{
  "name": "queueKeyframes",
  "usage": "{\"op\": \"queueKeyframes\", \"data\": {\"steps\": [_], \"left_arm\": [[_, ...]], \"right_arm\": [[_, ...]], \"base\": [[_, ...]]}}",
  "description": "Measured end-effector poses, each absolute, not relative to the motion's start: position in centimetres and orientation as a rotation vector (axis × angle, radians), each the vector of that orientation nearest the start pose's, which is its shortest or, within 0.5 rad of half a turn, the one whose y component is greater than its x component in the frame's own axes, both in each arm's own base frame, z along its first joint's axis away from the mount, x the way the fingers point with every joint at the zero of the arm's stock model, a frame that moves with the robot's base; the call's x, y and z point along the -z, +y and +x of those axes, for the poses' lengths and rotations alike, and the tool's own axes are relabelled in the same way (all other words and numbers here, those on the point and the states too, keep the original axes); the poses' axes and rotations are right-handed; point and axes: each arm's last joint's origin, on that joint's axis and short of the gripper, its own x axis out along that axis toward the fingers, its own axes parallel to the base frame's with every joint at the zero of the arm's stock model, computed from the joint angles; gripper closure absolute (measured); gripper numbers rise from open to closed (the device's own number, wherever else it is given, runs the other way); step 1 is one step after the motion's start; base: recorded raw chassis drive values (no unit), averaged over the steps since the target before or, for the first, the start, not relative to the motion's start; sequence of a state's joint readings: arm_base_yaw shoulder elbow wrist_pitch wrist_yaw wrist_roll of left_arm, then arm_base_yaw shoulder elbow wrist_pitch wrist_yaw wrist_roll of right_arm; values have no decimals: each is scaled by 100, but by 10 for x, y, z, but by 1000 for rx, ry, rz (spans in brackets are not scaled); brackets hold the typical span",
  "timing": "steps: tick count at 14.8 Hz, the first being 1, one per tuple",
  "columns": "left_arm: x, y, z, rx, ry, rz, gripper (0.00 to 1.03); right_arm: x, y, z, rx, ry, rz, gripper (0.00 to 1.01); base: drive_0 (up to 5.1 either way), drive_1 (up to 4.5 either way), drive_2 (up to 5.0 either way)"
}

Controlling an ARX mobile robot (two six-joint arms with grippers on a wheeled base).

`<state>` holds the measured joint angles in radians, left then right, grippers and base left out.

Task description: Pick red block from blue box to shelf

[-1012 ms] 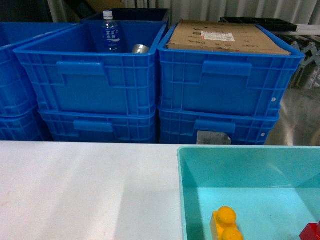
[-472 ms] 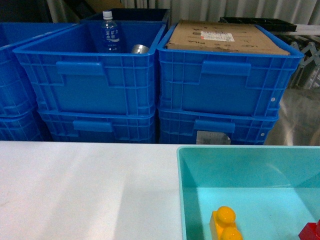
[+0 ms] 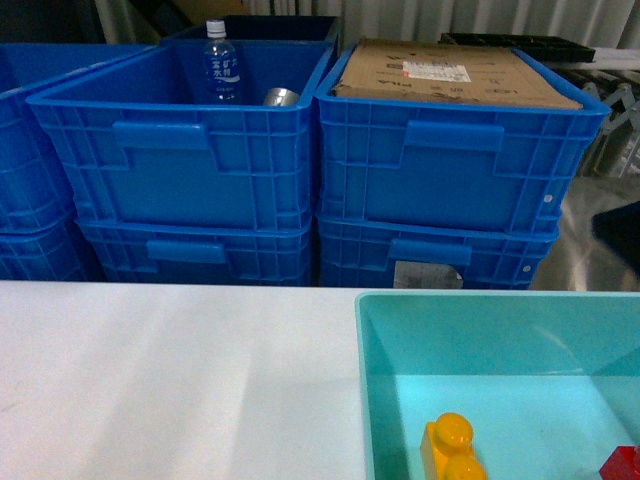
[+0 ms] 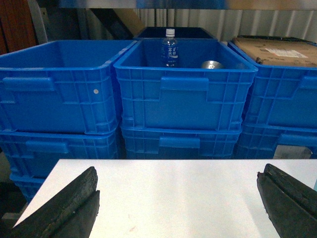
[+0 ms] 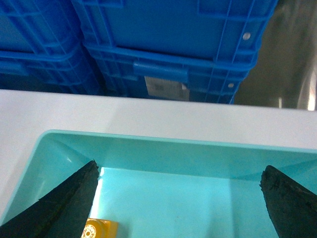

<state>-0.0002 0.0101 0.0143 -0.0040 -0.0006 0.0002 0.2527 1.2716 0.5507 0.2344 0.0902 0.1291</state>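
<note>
1. On the far left, dark blue ribbed plastic crates (image 4: 54, 84) stand stacked behind the white counter (image 3: 170, 380), their handle slots facing this way.
2. The left gripper (image 4: 178, 208) hangs above the bare counter with its two black fingers (image 4: 64, 208) spread wide apart, nothing between them.
3. The middle dark blue crate (image 3: 180, 150) holds a clear plastic water bottle with a white cap (image 3: 222, 65), standing upright, and beside it a round silvery metal can top (image 3: 281, 97).
4. To the right, another crate of the same kind (image 3: 460, 160) carries a flat brown cardboard sheet with a white label (image 3: 450, 75) lying across its rim.
5. At the counter's right end sits the light turquoise plastic box (image 3: 372, 400), smooth-walled.
6. Inside it, near the front, lies an orange-yellow plastic block with round studs (image 3: 450, 450).
7. The small red plastic block (image 3: 622, 466) lies on the box floor at the lower right, only its corner visible, well apart from the orange one.
8. The right gripper (image 5: 178, 203) hovers over the turquoise box, fingers (image 5: 59, 208) wide open, holding nothing.
</note>
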Motion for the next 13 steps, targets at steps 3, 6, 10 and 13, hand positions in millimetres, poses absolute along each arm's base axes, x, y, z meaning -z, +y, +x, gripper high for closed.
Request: {"op": "queueKeyframes", "data": {"steps": [3,6,10,13], "left_arm": [[-167,0,97,0,0,0,5],[-167,0,97,0,0,0,5],[-167,0,97,0,0,0,5],[-167,0,97,0,0,0,5]], "right_arm": [[-150,80,271,0,588,60,3],[-118,78,274,74,650,77,3],[-103,29,231,106,663,96,3],[-89,16,223,106,708,94,3]], "base": [[0,0,0],[0,0,0],[0,0,0],[0,0,0]]}}
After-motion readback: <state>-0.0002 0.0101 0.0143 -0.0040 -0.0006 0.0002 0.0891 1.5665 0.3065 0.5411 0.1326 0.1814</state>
